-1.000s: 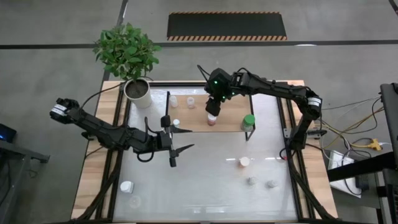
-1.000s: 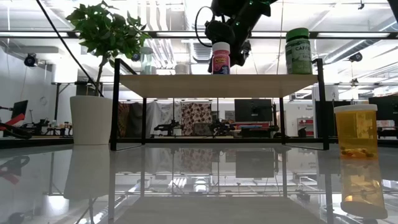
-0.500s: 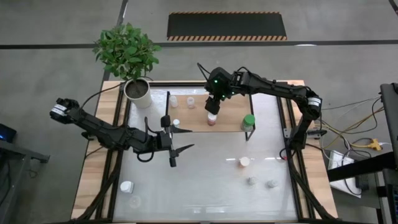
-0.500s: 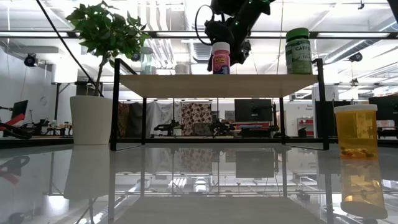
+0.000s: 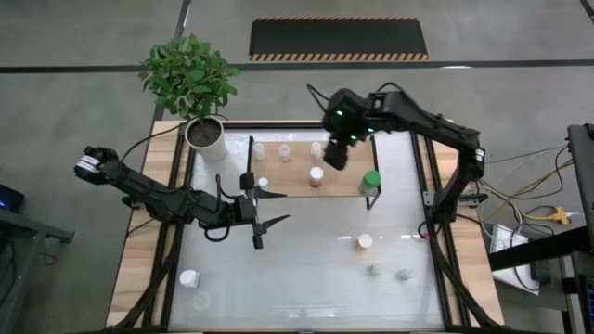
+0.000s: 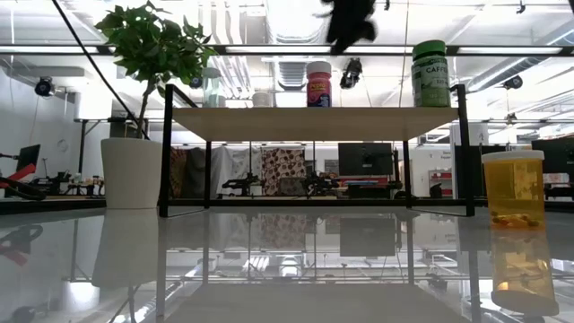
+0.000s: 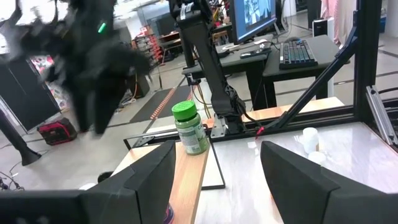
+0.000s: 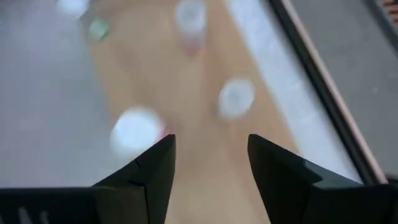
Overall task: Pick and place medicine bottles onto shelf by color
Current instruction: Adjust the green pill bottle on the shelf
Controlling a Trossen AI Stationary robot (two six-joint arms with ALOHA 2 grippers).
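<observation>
The shelf (image 5: pixel 343 181) stands at the table's far middle. On it stand a pink-labelled, white-capped medicine bottle (image 6: pixel 318 84), a green-capped one (image 6: pixel 430 74) at the right end and several small white ones (image 5: pixel 259 150) toward the left. An orange bottle (image 6: pixel 513 188) stands on the table in front of the shelf. My right gripper (image 5: pixel 335 160) hangs open above the shelf, clear of the pink-labelled bottle, with nothing between its fingers (image 8: pixel 149 174). My left gripper (image 5: pixel 275 208) is open and level just in front of the shelf's left end, and it too is empty.
A potted plant (image 5: pixel 205 137) stands at the shelf's far left corner. Two small bottles (image 5: pixel 376 270) stand near the orange one at the near right. A white one (image 5: pixel 189 277) and a clear one (image 5: pixel 201 299) stand at the near left. The table's middle holds nothing.
My right gripper, which stood behind the pink-labelled bottle, has risen and drawn toward the table's right edge. The bottle stays upright on the shelf where it was.
</observation>
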